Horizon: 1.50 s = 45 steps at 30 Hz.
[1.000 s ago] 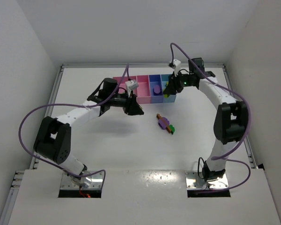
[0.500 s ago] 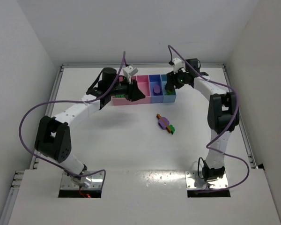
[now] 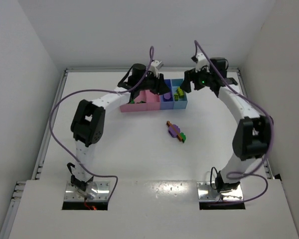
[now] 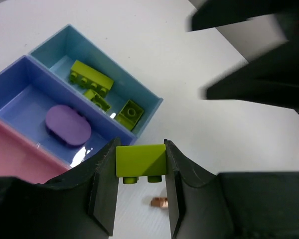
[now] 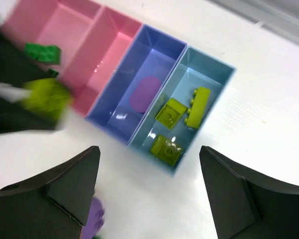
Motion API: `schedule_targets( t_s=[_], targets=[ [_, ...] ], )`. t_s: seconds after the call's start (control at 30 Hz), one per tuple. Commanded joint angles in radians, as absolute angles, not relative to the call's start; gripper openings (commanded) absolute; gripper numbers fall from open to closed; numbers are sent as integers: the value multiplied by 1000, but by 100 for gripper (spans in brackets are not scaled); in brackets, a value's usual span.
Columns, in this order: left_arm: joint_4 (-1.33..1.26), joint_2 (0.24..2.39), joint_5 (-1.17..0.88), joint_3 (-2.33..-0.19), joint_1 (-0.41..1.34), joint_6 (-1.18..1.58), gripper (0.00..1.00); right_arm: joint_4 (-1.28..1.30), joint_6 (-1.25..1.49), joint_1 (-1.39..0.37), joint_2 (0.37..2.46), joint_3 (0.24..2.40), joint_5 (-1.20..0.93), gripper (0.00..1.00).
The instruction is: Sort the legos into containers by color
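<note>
1. Top: several bricks lay sorted in the trays (image 3: 134, 107). A mixed clump (image 3: 176, 131) was left on the worktop (image 3: 114, 149), near of them. Both arms stretched far, over the trays.
2. Left wrist: the left gripper (image 4: 140, 174) clenched a yellow-green brick (image 4: 140, 160) beside the light blue tray (image 4: 114, 69), which held three alike.
3. Right wrist: the right gripper (image 5: 149, 169) hung spread and empty above the trays.

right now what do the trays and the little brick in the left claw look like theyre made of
The trays: most likely moulded plastic, smooth and glossy. White glints sit on the floors, and the thin walls are evenly coloured.
The brick in the left claw: probably hard plastic, smooth with a softer sheen. It shows an even yellow-green colour, crisp edges and moulded studs.
</note>
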<state>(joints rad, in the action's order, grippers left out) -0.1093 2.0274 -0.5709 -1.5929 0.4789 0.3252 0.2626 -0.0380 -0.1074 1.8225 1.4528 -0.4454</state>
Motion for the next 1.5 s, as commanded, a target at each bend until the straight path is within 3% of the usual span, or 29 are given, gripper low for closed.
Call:
schedule_targets(
  t_s=[0.0, 0.3, 0.47, 0.73, 1.0, 1.07, 1.2, 1.47],
  targets=[
    [-173, 2126, -561, -1721, 505, 402, 1, 268, -3, -60, 1643, 1364, -439, 82],
    [-221, 2331, -575, -1938, 543, 434, 2, 420, -23, 31, 1358, 1132, -471, 82],
    [-170, 2473, -598, -2117, 552, 446, 3, 485, -34, 52, 1318, 1097, -482, 82],
    [-160, 2546, -565, -2198, 552, 443, 43, 515, -92, 52, 1307, 1088, -491, 82],
    [-186, 2481, -577, -2198, 543, 420, 61, 604, -276, 0, 1351, 1022, -551, 82],
    [-164, 2447, -587, -2174, 532, 420, 61, 615, -319, -24, 1370, 1003, -551, 82],
    [-164, 2204, -574, -1923, 492, 402, 61, 624, -391, -93, 1381, 962, -565, 80],
    [-136, 1771, -362, -1499, 413, 354, 62, 529, -276, -288, 1440, 881, -417, 79]
  ],
)
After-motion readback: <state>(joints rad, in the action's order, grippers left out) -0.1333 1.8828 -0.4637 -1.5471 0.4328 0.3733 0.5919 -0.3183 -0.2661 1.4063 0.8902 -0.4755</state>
